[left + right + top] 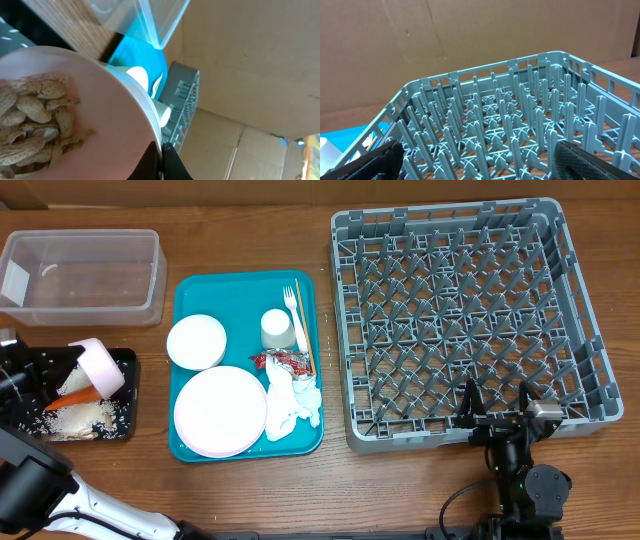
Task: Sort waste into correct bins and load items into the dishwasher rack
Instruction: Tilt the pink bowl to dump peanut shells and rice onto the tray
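left fingers pinched, right fingers wide

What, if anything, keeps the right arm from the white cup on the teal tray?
Probably yes: the right tool is open and empty, the cup stands uncovered; only the rack lies between them.

Table: tub, black tray, teal tray, rack

Brown wooden table; cardboard wall behind, evenly lit.
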You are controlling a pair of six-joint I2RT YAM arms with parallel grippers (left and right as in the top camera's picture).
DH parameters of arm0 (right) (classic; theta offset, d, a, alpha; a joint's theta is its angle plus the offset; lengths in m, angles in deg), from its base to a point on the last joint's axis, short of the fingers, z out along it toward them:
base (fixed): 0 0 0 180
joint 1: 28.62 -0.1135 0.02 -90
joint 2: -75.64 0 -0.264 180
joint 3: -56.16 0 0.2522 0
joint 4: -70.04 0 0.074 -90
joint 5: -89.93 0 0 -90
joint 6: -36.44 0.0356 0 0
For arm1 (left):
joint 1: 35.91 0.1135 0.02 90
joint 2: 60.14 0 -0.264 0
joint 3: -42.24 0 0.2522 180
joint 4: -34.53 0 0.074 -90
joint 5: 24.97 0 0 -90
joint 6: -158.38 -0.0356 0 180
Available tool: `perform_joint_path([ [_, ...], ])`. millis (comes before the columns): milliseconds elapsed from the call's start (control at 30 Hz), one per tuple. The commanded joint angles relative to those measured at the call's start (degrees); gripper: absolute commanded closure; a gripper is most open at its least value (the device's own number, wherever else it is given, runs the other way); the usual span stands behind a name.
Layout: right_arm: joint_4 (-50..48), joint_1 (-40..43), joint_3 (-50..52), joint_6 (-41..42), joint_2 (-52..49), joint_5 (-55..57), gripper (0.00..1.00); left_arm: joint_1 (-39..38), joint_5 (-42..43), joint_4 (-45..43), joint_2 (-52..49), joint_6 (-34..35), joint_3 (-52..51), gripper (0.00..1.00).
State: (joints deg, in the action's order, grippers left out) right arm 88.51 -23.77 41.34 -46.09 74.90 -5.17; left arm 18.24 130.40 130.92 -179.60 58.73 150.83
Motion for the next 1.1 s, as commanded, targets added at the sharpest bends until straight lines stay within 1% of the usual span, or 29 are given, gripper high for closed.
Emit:
perform_joint_path([
  [0,-0.3,0.2,0.6,-0.2,0.4,0.4,0.0,0.4,7.3,0.0,0.7,-2.0,-0.3,0.96],
  [100,-0.3,0.2,0.6,-0.2,0.4,0.4,0.0,0.6,8.8,-0.1,0.7,-2.0,-0.3,0.96],
  [233,-0.3,0.2,0.6,-0.2,0.4,0.4,0.0,1.0,6.0,-0.4,0.7,-1.8,-0.3,0.96],
  [367,-0.3,0.2,0.6,-0.2,0.4,0.4,0.0,2.0,4.9,-0.5,0.7,1.1,-0.3,0.96],
  [467,-0.3,0.2,0.6,-0.2,0.4,0.4,0.0,3.1,6.6,-0.3,0.7,1.1,-0.3,0.96],
  [667,-0.3,0.2,0.6,-0.2,0.4,0.4,0.0,4.3,7.0,0.4,0.7,1.1,-0.3,0.96],
  [767,-0.3,0.2,0.6,-0.2,0.4,0.4,0.0,4.7,12.7,1.5,0.7,-1.1,-0.3,0.96],
  [1067,-0.3,0.2,0.6,-0.2,0.4,0.4,0.0,4.8,13.8,1.4,0.7,0.6,-0.3,0.96],
])
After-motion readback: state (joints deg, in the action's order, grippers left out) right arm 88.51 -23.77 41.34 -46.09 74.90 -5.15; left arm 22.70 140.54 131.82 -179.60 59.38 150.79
